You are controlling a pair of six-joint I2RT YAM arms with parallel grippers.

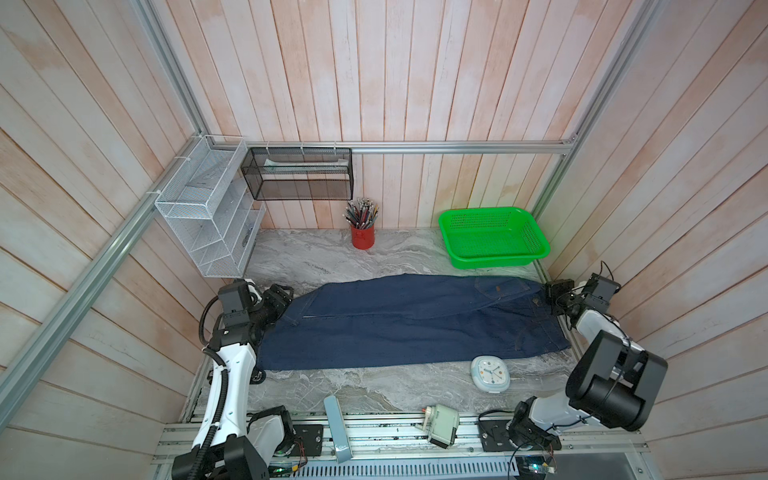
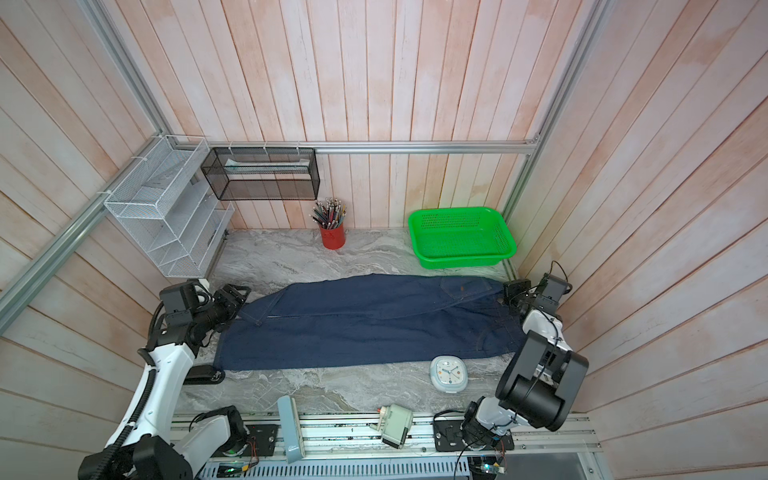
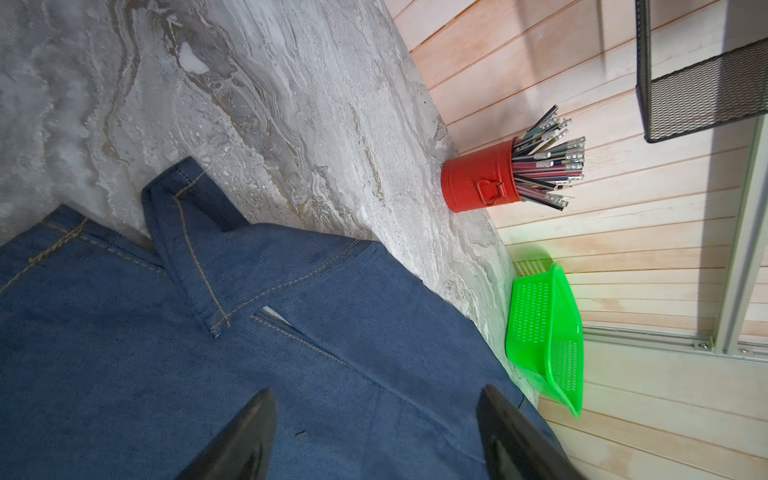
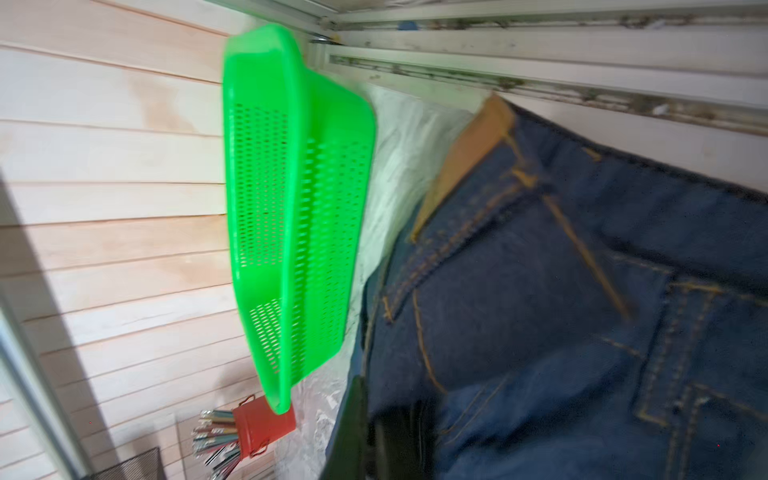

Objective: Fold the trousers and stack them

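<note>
1. In both top views, the trousers (image 1: 407, 324) (image 2: 365, 324) lie flat on the table (image 1: 374, 390). Their long axis runs left to right, with the waist by my right gripper (image 1: 547, 297) and the hems by my left gripper (image 1: 284, 305).
2. Left wrist: my left gripper (image 3: 378, 392) gapes above the legs (fingers wide apart).
3. Right wrist: my right gripper (image 4: 378, 432) is closed at the blurred waistband. I cannot tell whether it has caught any cloth.

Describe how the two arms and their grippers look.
Both the left arm and right arm have glossy white shells between bulky black joint housings. A ribbed black cable conduit runs along the left one; thin black wires loop at the right. The left gripper and right gripper are black.
</note>
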